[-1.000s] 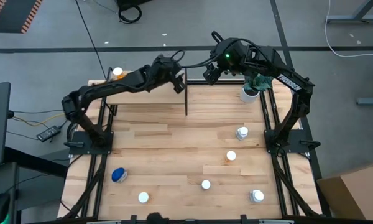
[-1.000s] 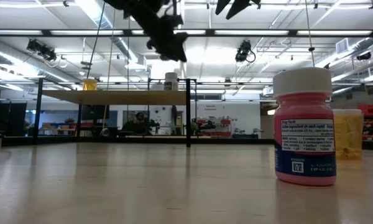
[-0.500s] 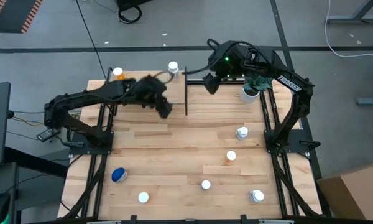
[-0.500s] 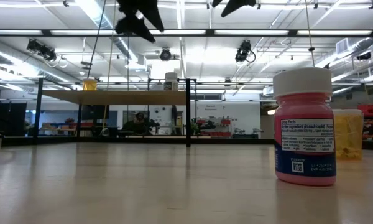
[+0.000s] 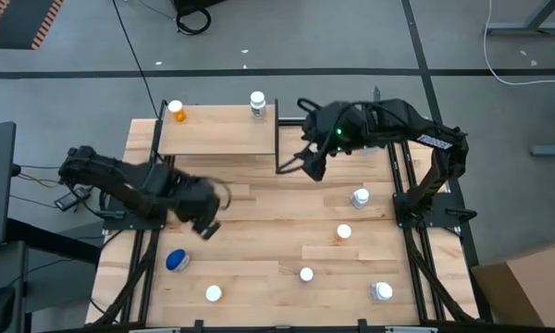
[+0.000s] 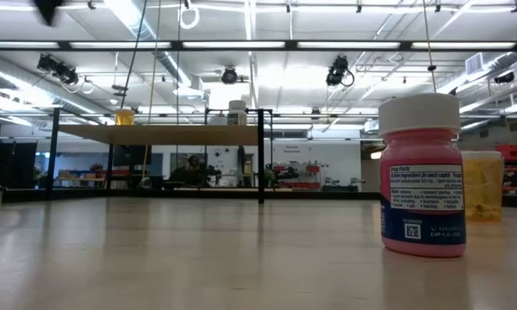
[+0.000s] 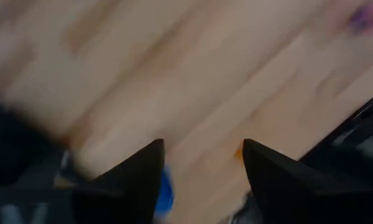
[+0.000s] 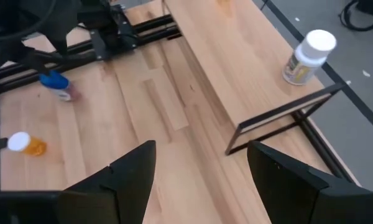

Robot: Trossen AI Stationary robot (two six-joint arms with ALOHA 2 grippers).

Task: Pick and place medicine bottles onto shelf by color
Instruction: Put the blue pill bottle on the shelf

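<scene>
The shelf [image 5: 213,131] stands at the table's far left. On it stand an orange bottle [image 5: 177,111] and a white bottle [image 5: 257,103], the latter also in the right wrist view [image 8: 308,56]. A blue bottle [image 5: 177,261] lies near the left edge, with my left gripper [image 5: 206,228] open just above and beyond it, nothing between its fingers [image 7: 202,146]. My right gripper [image 5: 312,168] hangs open by the shelf's right end [image 8: 202,149]. Several white-capped bottles stand on the near and right parts of the table, one of them here [image 5: 360,197].
In the low view a pink bottle [image 6: 420,176] stands close to the camera, with a yellow one [image 6: 482,185] behind it. The shelf's black post [image 5: 277,148] is just left of my right gripper. Bare planks lie in the table's middle [image 5: 268,222].
My left gripper has swung away from the shelf's far right end toward the table's near left, tipping to point down, and now hangs over the blue bottle's area. The white bottle stands uncovered on the shelf. My right gripper has moved from the far edge toward the near side.
</scene>
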